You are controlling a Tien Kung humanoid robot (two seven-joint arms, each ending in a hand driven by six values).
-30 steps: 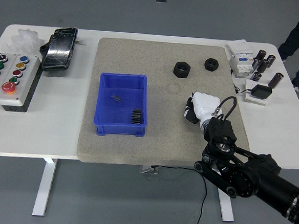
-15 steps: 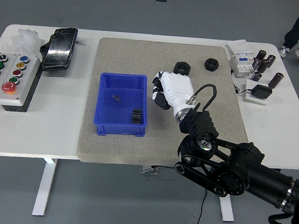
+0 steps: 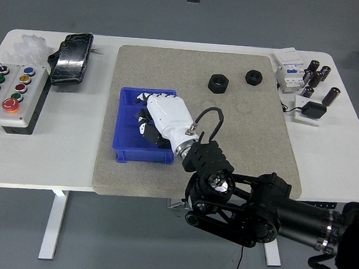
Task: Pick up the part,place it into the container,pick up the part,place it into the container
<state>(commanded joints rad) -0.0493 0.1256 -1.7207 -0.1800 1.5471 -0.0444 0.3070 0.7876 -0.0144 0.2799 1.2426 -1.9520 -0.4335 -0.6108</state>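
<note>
Over the blue bin (image 3: 126,124) on the grey mat (image 3: 241,132), the right hand (image 3: 164,118) hangs with its white fingers curled downward; whether they pinch a part I cannot tell. Two black nuts (image 3: 218,83) lie on the mat, well apart from the bin, near its far edge.

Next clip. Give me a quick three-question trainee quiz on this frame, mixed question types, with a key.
1. True or false: the right robot hand is over the blue bin.
2. How many black nuts lie on the grey mat?
3. The control box with coloured buttons is: A) on the mat, B) at the table's left end, C) inside the bin.

Key: 1 true; 2 two; 3 B.
</note>
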